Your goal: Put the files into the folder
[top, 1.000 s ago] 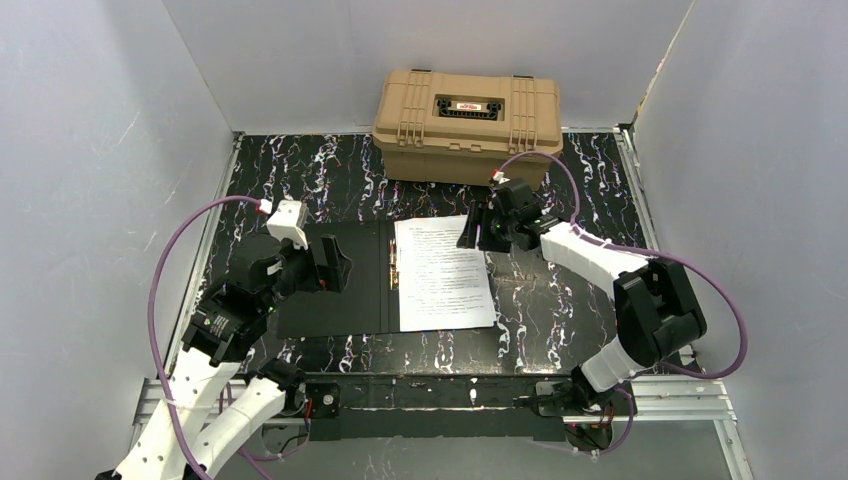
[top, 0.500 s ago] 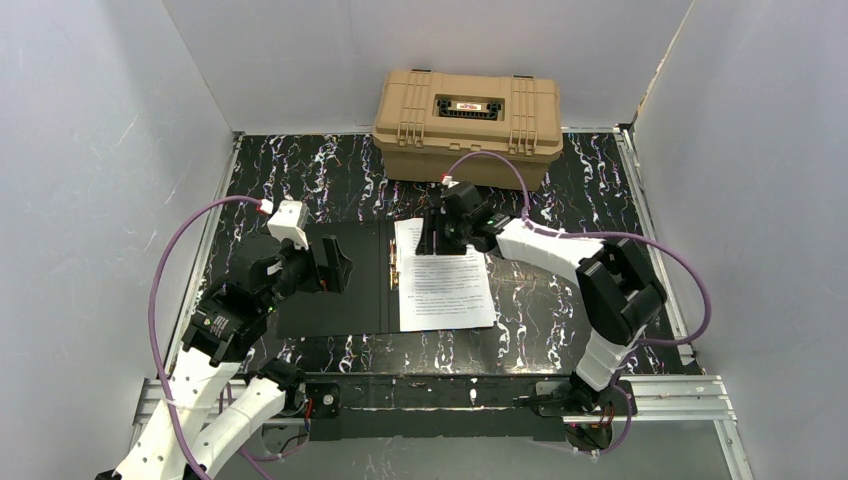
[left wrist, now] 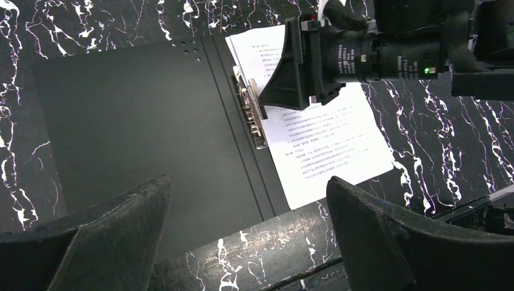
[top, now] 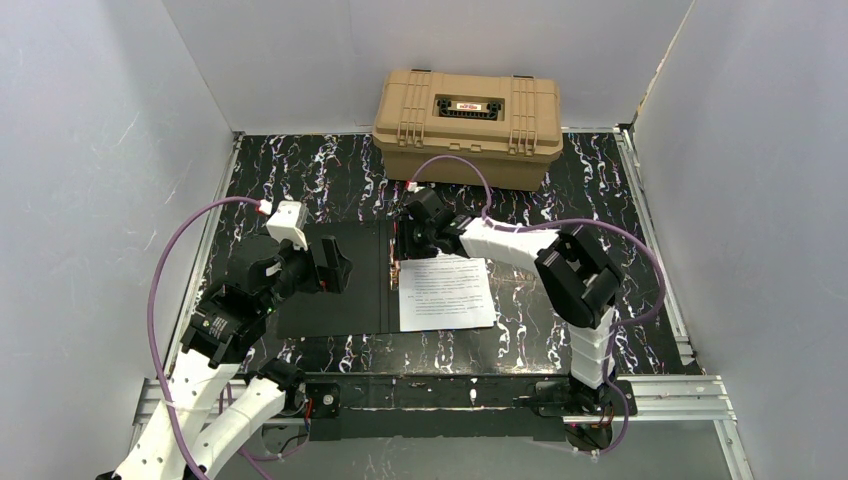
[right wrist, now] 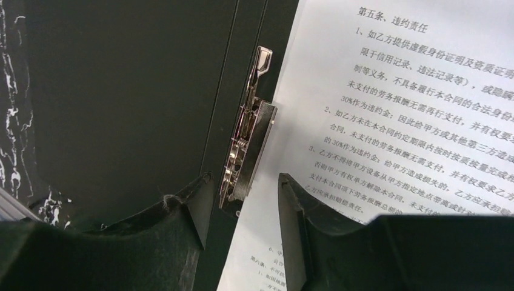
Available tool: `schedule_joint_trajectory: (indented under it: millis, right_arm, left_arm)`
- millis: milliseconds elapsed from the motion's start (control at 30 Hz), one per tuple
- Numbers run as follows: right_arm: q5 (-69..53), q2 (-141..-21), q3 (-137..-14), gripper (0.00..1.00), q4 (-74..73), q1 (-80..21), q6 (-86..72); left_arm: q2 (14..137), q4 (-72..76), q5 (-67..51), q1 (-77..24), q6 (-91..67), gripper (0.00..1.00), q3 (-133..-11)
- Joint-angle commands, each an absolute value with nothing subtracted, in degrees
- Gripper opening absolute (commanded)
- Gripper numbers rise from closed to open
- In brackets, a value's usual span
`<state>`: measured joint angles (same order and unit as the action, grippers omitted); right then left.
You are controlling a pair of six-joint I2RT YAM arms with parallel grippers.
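The folder (top: 335, 300) lies open on the table, black inside up. The files (top: 445, 295), white printed sheets, lie on its right half beside the metal clip (top: 393, 270) at the spine. My right gripper (top: 405, 245) is open and low over the far end of the spine. In the right wrist view its jaws (right wrist: 245, 179) straddle the end of the clip (right wrist: 248, 151), with the files' (right wrist: 394, 109) left edge beside it. My left gripper (top: 335, 265) is open and empty, raised over the folder's left half (left wrist: 139, 121). The left wrist view shows its jaws (left wrist: 247, 185) wide apart.
A tan plastic hard case (top: 466, 112) stands shut at the back of the black marbled table (top: 560, 310). White walls close in the left, right and back sides. A metal rail (top: 660, 395) runs along the near edge.
My right gripper has moved left, from the files' far right corner across their top edge to the spine clip. The left arm, folder and files have not moved.
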<state>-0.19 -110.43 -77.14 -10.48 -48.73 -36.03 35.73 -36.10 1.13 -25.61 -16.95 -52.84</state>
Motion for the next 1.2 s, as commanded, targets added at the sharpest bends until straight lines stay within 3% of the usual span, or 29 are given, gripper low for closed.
schedule_joint_trajectory:
  millis: [0,667,800,933,1167]
  right_arm:
    - [3.0,-112.7,-81.2,0.50,-11.6,-49.7,-36.0]
    - [4.6,-118.3,-85.5,0.37,-13.7,-51.4,-35.5]
    - [4.8,-118.5,-85.5,0.29,-13.8,-51.6,-35.4]
    - [5.2,-118.2,-85.1,0.15,-13.8,-51.7,-35.2]
    - [5.4,-116.2,-83.3,0.07,-14.3,-51.7,-33.8]
  left_arm:
    - [35.2,-36.8,1.3,-25.4,-16.9,0.98,-52.0]
    - [35.5,-36.9,0.9,-25.4,-16.9,0.98,-52.0]
    - [35.5,-36.9,1.0,-25.4,-16.9,0.98,-52.0]
    - [35.5,-36.9,1.0,-25.4,-16.9,0.98,-52.0]
    - [36.1,-36.8,0.2,-25.4,-16.9,0.98,-51.9]
